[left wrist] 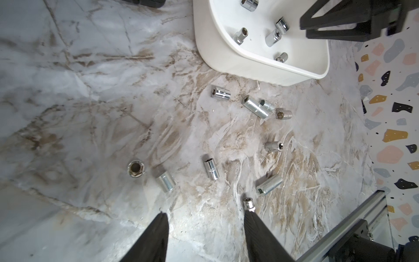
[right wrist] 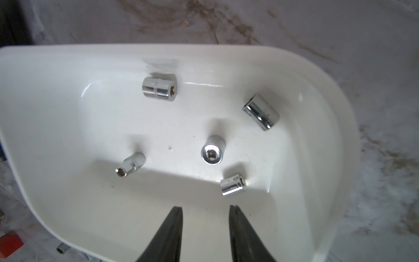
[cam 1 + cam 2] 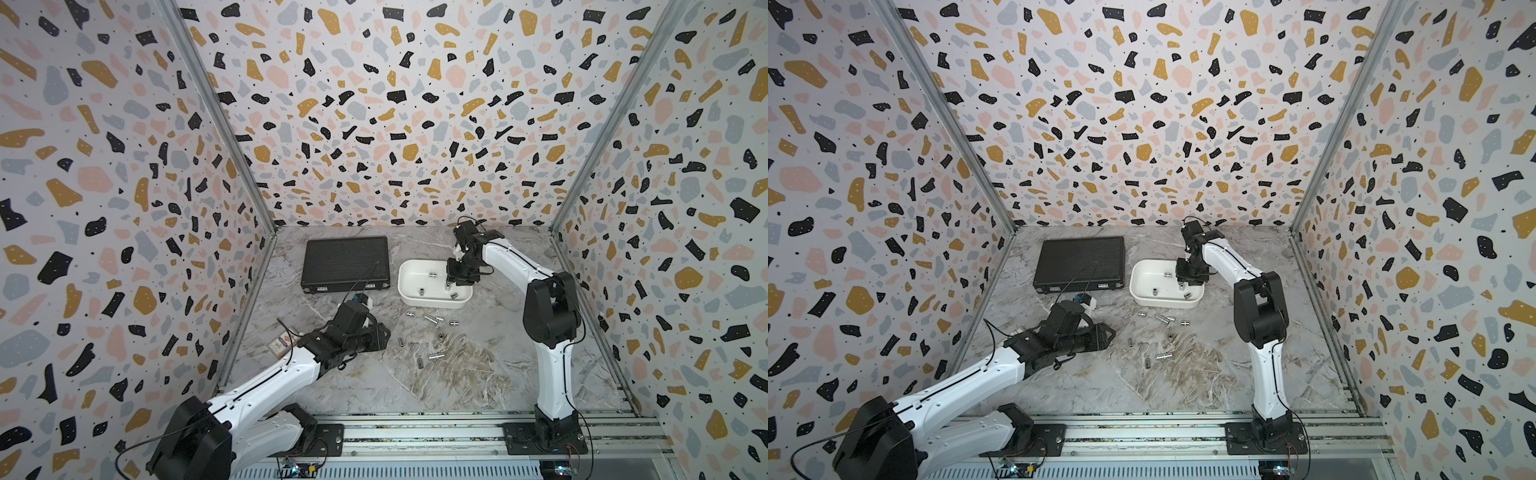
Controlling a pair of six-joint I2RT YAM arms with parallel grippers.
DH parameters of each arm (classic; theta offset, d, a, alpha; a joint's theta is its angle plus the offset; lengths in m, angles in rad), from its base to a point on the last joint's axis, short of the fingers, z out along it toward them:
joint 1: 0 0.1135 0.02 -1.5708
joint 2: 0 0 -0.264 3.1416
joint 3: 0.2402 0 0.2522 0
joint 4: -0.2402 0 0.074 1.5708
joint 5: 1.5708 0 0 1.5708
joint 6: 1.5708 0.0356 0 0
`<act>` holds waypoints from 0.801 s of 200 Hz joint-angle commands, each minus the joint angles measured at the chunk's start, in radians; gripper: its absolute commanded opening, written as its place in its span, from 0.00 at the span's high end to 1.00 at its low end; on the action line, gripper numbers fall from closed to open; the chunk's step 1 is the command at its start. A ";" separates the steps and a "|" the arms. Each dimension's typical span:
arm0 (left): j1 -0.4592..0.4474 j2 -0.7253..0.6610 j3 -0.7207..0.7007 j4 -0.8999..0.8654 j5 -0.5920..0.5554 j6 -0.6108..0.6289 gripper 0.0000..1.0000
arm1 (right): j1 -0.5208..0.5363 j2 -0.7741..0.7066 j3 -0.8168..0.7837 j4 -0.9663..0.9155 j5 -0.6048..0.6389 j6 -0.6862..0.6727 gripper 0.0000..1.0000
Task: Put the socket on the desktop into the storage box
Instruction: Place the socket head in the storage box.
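Observation:
Several chrome sockets lie scattered on the marble desktop, in front of the white storage box. In the left wrist view they spread from one socket near the storage box to a small one just past a fingertip. My left gripper hangs open over bare desktop, holding nothing; both top views show it left of the sockets. My right gripper is open and empty inside the storage box, pointing down over its right end. Several sockets rest on the box floor.
A closed black ribbed case lies left of the storage box at the back. A small printed card sits by the left wall under my left arm. Patterned walls close three sides; an aluminium rail runs along the front.

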 commanded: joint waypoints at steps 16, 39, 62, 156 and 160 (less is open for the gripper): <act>0.008 0.012 0.049 -0.074 -0.062 -0.006 0.43 | 0.013 -0.169 -0.136 0.078 -0.062 -0.010 0.61; 0.012 0.018 0.059 -0.089 -0.074 -0.009 0.43 | 0.020 -0.261 -0.247 0.134 -0.103 -0.013 0.59; 0.016 0.034 0.080 -0.115 -0.082 -0.010 0.43 | 0.031 -0.353 -0.352 0.183 -0.149 -0.026 0.58; 0.031 0.086 0.170 -0.213 -0.111 0.018 0.41 | 0.053 -0.727 -0.704 0.275 -0.283 -0.070 0.56; 0.031 0.091 0.174 -0.216 -0.113 0.020 0.41 | 0.053 -0.740 -0.715 0.278 -0.287 -0.072 0.55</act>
